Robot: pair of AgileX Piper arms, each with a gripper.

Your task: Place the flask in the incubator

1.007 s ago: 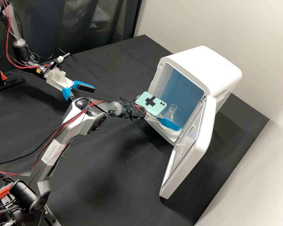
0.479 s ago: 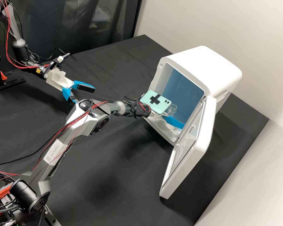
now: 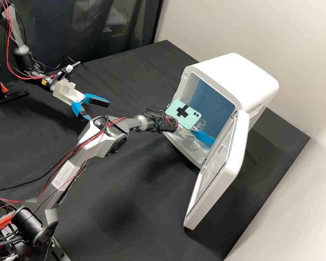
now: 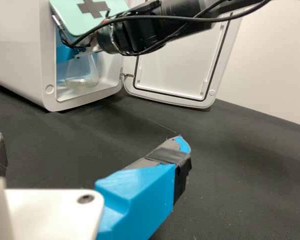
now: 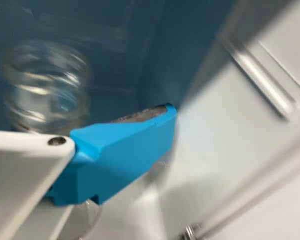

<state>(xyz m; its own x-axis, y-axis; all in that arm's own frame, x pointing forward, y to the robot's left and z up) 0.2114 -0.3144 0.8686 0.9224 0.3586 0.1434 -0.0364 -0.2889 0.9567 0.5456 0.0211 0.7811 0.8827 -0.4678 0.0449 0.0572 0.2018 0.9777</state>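
The clear glass flask [image 3: 192, 139] is inside the white incubator [image 3: 239, 78], low in its blue-lit chamber. My right gripper [image 3: 200, 132] reaches in through the opening and is near the flask but not holding it, with one blue finger [image 5: 122, 147] beside it. The incubator door [image 3: 217, 170] hangs open toward the bench front. In the left wrist view the flask [image 4: 82, 75] shows through the opening. My left gripper [image 3: 94, 108] is open over the bench at the back left, well apart from the incubator, with nothing between its fingers [image 4: 155, 185].
A mint-green phone [image 3: 183, 113] with a black cross is mounted on the right wrist at the incubator's mouth. The right arm [image 3: 97, 139] stretches across the middle of the black bench [image 3: 134, 203]. Cables and arm bases crowd the left edge.
The right gripper has pushed deeper into the incubator. The left arm has stayed still.
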